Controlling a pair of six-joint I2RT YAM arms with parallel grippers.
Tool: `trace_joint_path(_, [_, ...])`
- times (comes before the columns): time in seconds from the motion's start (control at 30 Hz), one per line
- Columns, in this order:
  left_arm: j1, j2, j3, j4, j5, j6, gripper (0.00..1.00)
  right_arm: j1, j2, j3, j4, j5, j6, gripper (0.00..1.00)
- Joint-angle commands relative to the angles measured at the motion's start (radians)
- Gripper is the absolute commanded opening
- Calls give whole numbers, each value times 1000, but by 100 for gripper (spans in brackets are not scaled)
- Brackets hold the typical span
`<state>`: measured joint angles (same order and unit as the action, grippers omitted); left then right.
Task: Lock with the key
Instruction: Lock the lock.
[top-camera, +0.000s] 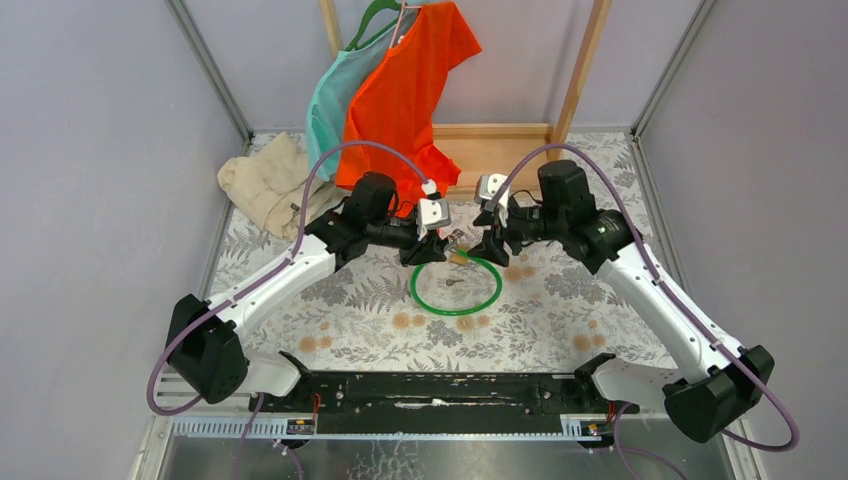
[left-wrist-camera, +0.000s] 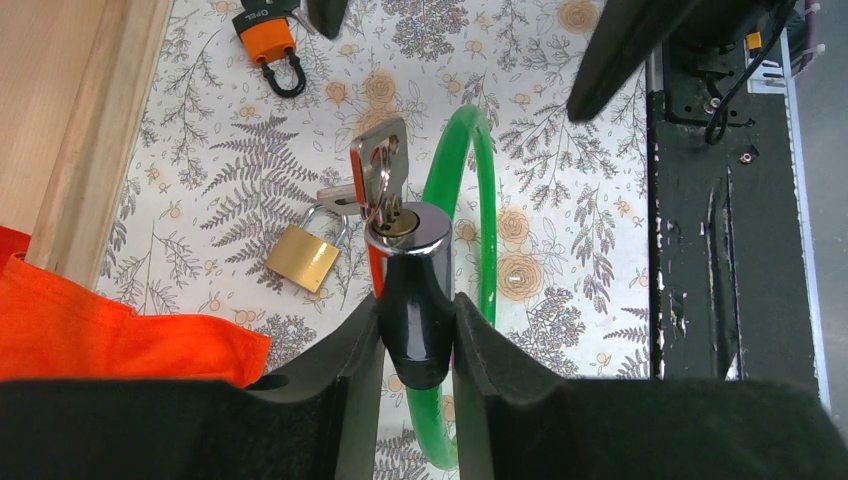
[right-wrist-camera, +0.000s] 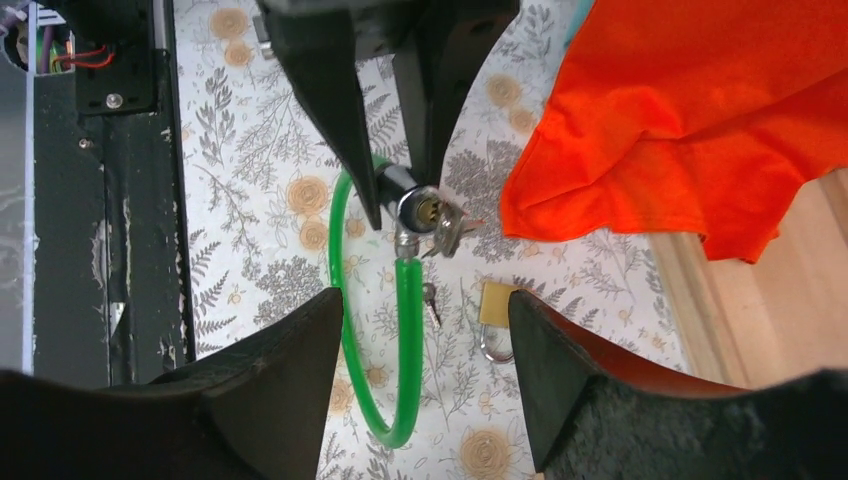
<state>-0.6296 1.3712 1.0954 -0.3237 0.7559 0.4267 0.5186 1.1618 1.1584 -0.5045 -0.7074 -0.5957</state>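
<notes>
A green cable lock (top-camera: 456, 300) hangs looped above the floral table. My left gripper (left-wrist-camera: 415, 312) is shut on its black-and-chrome lock head (left-wrist-camera: 408, 262) and holds it tilted up. A bare silver key (left-wrist-camera: 380, 165) sticks in the keyhole. The orange padlock with the black loop (left-wrist-camera: 266, 42) lies on the table beyond the lock, held by nothing. My right gripper (right-wrist-camera: 425, 300) is open and empty, hovering facing the lock head (right-wrist-camera: 420, 208). One of its fingers (left-wrist-camera: 625, 50) reaches in at the top right of the left wrist view. The orange padlock is out of the right wrist view.
A brass padlock (left-wrist-camera: 303, 257) and a tiny bare key (right-wrist-camera: 430, 303) lie on the table. An orange shirt (top-camera: 405, 90) hangs on a wooden rack (top-camera: 495, 145) close behind both grippers. A beige cloth (top-camera: 265, 185) lies at the back left.
</notes>
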Motion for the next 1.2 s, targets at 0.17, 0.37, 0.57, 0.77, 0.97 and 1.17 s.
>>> trace_joint_path(0.17, [-23, -12, -17, 11, -15, 28, 0, -6, 110, 186, -71, -59, 113, 52])
trace_joint_path(0.37, [-27, -15, -17, 11, -22, 32, 0, -5, 165, 234, -104, -63, 137, 40])
trace_joint_path(0.57, [-31, -18, -19, 11, -25, 35, 0, -5, 176, 225, -96, -93, 138, 38])
trace_joint_path(0.77, [-32, -16, -16, 11, -27, 36, 0, -5, 200, 227, -103, -127, 121, 25])
trace_joint_path(0.97, [-35, -16, -17, 11, -26, 41, 0, -6, 206, 228, -115, -116, 67, 11])
trace_joint_path(1.17, [-35, -21, -25, 11, -16, 62, 0, -5, 196, 225, -146, -110, -98, 0])
